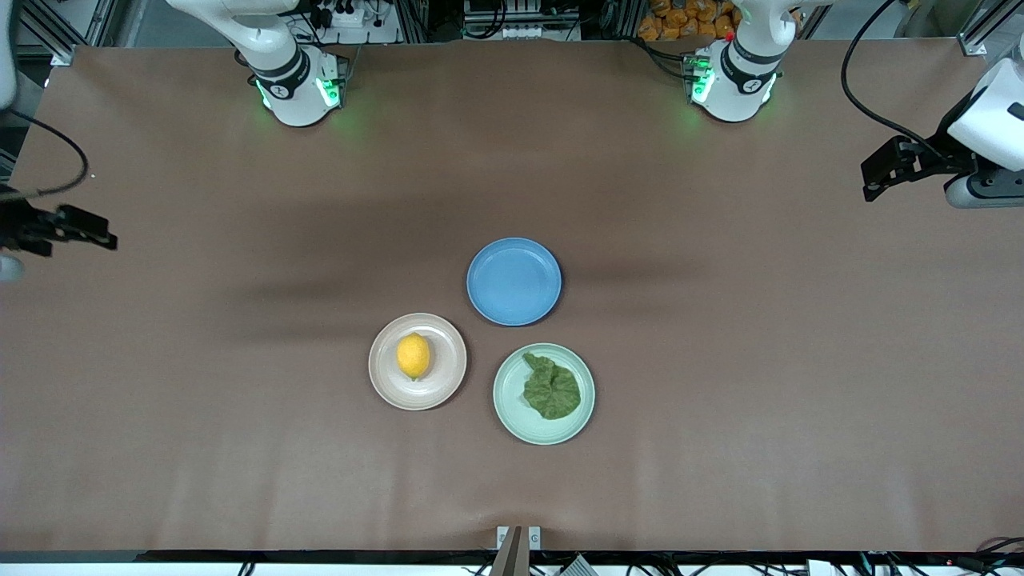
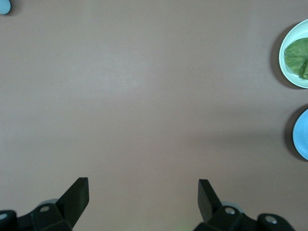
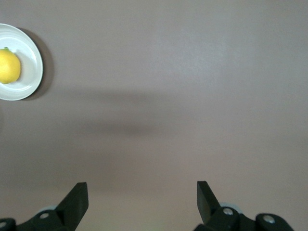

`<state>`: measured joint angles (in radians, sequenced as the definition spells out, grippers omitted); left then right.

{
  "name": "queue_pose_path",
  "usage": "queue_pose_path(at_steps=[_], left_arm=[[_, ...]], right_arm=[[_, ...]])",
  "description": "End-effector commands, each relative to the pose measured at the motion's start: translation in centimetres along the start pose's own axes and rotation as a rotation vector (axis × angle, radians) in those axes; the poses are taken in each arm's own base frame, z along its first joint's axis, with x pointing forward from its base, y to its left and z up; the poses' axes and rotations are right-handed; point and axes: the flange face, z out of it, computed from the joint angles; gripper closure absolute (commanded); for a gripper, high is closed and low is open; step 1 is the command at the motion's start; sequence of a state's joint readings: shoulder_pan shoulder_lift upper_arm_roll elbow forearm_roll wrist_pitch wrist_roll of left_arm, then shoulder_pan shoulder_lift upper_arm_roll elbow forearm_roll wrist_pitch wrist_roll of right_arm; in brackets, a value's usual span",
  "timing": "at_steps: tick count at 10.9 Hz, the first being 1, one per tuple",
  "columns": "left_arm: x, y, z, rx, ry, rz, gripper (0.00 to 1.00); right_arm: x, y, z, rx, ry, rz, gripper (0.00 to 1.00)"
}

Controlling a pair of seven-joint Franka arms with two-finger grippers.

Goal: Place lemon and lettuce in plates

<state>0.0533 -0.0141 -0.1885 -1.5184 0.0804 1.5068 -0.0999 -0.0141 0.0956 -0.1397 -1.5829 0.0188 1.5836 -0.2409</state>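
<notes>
The yellow lemon [image 1: 414, 356] lies in the pinkish-beige plate [image 1: 450, 376]. The dark-green lettuce [image 1: 551, 388] lies in the pale mint plate [image 1: 512, 410], beside it toward the left arm's end. My left gripper [image 1: 874, 180] is open and empty over bare table at the left arm's end; its wrist view [image 2: 143, 190] shows the lettuce [image 2: 296, 57] in its plate [image 2: 285, 73]. My right gripper [image 1: 104, 230] is open and empty over the right arm's end; its wrist view [image 3: 143, 192] shows the lemon [image 3: 8, 66] in its plate [image 3: 32, 72].
An empty blue plate [image 1: 514, 281] sits farther from the front camera than the two filled plates, close to both; its edge shows in the left wrist view [image 2: 302, 134]. Brown table cloth spreads all around the plates.
</notes>
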Motion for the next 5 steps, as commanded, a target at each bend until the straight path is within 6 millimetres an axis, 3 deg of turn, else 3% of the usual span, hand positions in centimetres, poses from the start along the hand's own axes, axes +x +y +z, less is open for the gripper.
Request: queue_pose_path(at_steps=[1, 5], left_arm=[[-0.83, 0.77, -0.75, -0.024, 0.000, 0.016, 0.00], [-0.91, 1.73, -0.85, -0.027, 0.004, 0.032, 0.00]], right_arm=[[-2.36, -0.18, -4.08, -0.003, 0.011, 0.006, 0.00], [-2.56, -0.84, -4.48, -0.003, 0.052, -0.005, 0.00]])
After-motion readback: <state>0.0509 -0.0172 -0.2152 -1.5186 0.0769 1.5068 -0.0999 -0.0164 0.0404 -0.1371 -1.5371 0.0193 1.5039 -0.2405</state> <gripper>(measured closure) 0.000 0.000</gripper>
